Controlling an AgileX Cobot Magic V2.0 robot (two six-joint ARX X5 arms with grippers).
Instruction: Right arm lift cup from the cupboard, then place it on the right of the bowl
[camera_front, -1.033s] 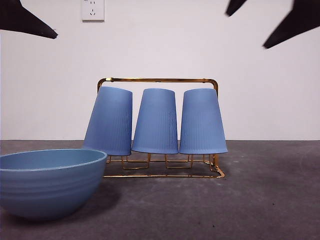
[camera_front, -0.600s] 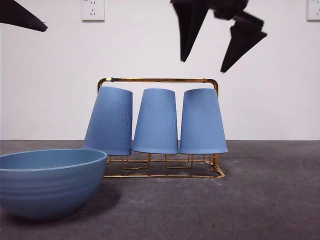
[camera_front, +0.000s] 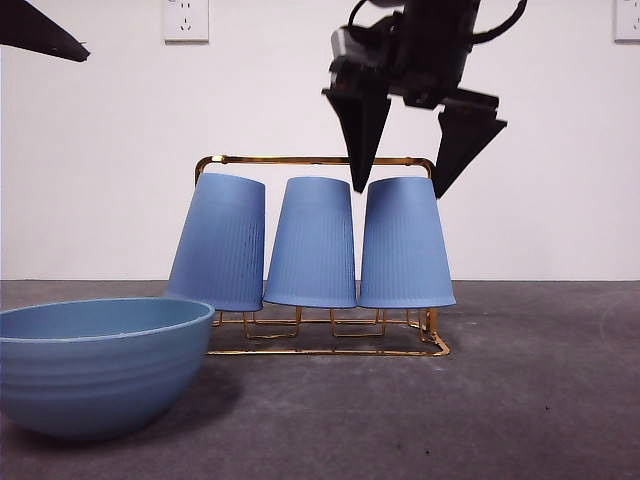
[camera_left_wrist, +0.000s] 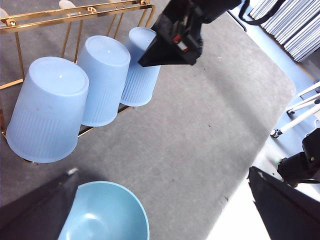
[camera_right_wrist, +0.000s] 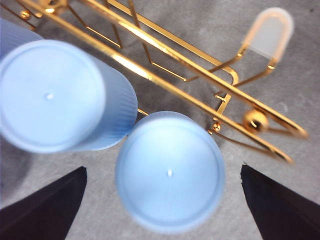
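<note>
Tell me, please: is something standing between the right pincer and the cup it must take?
Nothing visible does. The right pincer hangs open directly above the end cup on the cupboard, one jaw at each side of its upturned base. The neighbouring cup stands beside.

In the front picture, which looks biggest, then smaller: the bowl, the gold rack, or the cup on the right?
1. Bowl, but it sits nearest the camera and is cut off at the edge, so that is unsure.
2. Rack.
3. Right cup.
</note>
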